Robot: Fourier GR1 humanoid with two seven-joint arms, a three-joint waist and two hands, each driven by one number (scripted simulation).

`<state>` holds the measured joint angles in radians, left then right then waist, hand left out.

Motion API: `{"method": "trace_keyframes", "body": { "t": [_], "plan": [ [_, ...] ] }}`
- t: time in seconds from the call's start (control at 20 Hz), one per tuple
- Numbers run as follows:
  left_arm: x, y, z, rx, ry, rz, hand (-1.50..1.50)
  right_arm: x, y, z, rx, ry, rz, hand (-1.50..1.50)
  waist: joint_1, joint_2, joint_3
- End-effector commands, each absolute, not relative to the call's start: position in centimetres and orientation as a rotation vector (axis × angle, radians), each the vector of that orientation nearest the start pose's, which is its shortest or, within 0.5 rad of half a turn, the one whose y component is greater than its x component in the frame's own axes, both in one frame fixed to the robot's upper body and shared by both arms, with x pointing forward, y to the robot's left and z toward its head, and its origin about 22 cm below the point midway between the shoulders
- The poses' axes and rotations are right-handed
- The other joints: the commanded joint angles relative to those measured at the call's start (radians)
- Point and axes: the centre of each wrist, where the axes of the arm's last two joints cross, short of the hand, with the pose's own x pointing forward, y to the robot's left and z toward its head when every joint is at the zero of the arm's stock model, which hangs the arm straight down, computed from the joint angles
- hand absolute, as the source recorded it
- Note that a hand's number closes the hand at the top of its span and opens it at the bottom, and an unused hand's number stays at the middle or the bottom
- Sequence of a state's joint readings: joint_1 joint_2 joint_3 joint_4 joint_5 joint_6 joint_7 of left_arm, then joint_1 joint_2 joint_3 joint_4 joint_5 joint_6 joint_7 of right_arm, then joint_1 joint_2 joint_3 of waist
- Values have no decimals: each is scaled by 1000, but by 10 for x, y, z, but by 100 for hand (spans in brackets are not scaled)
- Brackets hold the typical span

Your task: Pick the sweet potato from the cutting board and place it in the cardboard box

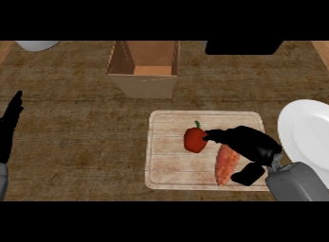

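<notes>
Hardly begun, I'd say: the sweet potato (224, 169) lies on the cutting board (170, 161) at lower right, the right hand (254, 144) spread open over its upper end without clasping it, and the cardboard box (143, 86) at top centre awaits it.

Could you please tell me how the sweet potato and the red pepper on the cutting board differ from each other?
The sweet potato is long and slim; the red pepper is short and rounded. The sweet potato is orange-red, the red pepper a deeper red with a green stem. The right hand partly covers the sweet potato, while the red pepper shows nearly whole. Both lie on the cutting board.
</notes>
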<state>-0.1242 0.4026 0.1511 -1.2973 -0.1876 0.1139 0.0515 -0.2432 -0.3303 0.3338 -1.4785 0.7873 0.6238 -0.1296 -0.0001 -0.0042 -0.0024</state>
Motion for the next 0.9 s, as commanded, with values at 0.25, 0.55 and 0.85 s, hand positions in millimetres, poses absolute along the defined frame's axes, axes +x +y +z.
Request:
{"method": "trace_keyframes", "body": {
  "t": [0.25, 0.55, 0.85],
  "plan": [
    [255, 354, 11, 632, -1356, -220, 0, 304, -195, 7, -356, -1392, 1578, 150, 10, 5, 3],
    [254, 367, 12, 679, -1328, -185, 0, 283, -200, 5, -782, -1103, 1077, 150, -51, -11, -1],
    [246, 377, 10, 708, -1308, -174, 0, 268, -177, 17, -1151, -899, 696, 150, -64, -21, -6]
  ]
}}
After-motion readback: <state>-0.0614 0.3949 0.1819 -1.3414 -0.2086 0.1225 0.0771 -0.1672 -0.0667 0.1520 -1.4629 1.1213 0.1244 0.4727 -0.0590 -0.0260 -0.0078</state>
